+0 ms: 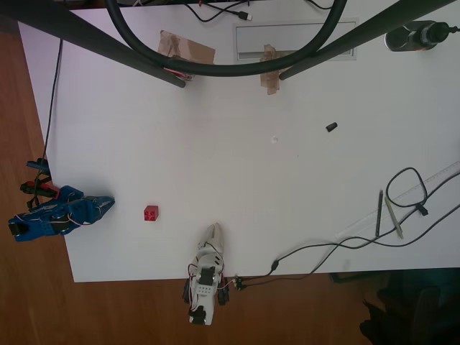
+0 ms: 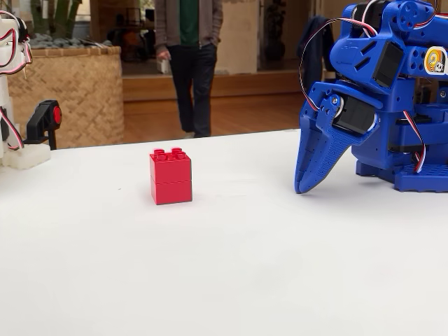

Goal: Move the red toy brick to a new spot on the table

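Observation:
The red toy brick [image 1: 151,213] stands upright and alone on the white table [image 1: 237,172], near its front-left part in the overhead view. In the fixed view the brick [image 2: 171,176] shows studs on top and looks like two stacked pieces. My blue gripper [image 1: 109,202] lies to the left of it in the overhead view, a short gap away. In the fixed view the gripper [image 2: 301,189] points down with its tip on or just above the table, right of the brick. Its fingers are shut together with nothing between them.
A small black cylindrical bit [image 1: 331,127] lies at the middle right. Pens [image 1: 379,213] and cables [image 1: 410,208] occupy the right side. Brown tape patches [image 1: 187,49] and dark stand legs [image 1: 108,44] cross the far edge. A person [image 2: 187,63] stands behind the table.

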